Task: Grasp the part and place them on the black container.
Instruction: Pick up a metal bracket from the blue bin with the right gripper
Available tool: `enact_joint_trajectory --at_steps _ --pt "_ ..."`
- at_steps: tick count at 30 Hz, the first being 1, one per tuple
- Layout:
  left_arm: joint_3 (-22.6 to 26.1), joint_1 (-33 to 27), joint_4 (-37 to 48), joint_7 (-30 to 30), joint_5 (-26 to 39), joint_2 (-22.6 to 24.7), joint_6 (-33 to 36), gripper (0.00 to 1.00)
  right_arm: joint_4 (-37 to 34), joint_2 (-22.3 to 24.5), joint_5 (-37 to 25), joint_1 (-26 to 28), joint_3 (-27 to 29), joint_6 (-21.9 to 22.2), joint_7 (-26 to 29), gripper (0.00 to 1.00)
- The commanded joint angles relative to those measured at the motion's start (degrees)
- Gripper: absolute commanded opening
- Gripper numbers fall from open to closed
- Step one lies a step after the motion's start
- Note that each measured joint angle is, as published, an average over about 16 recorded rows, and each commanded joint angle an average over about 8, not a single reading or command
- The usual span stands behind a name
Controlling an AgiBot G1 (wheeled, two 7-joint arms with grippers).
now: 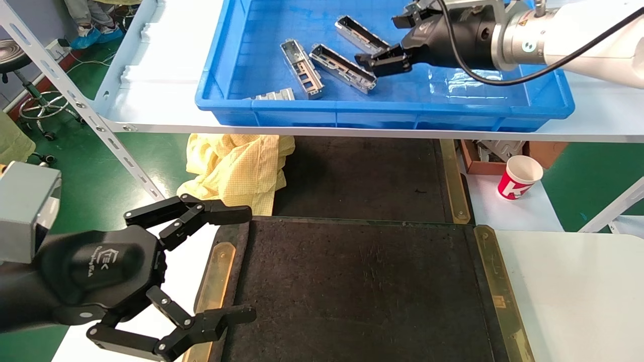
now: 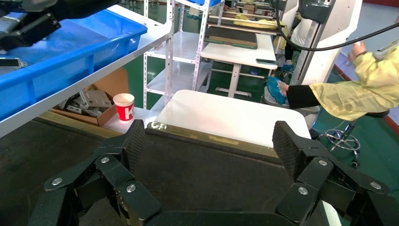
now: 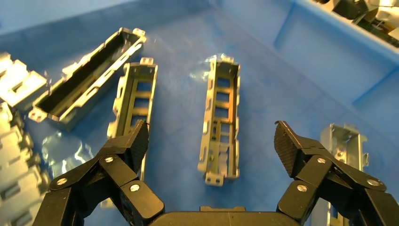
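Presently the right tool [image 1: 395, 39] hangs inside the blue crate [image 1: 241, 108], fingers spread apart and holding nothing. The part [image 3: 220, 117] lies flat between them, open side up, long axis running along the tool's reach. The left tool [image 1: 221, 266], likewise spread, hovers at the black container [image 1: 362, 291] edge; its housing lettering seems to read "TEK".

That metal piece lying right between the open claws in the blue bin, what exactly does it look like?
The part is a long, narrow housing of silver-grey metal, shaped as an open channel. Rectangular cutouts run down its floor like ladder rungs, and small tabs stick out at both ends. It lies flat on the floor of the blue crate, open side up, apart from its neighbours. The right gripper hovers over it, open, not touching it.
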Motion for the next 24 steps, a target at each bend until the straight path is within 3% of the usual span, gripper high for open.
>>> enact_joint_trajectory --at_steps 1,24 --pt "0.0 0.0 0.0 0.0 0.0 0.0 0.0 1.0 0.0 -0.1 0.5 -0.3 0.4 0.5 0.2 0.0" --pt "0.0 0.0 0.0 0.0 0.0 0.0 0.0 1.0 1.3 -0.5 1.4 -2.8 0.7 2.8 0.8 0.0"
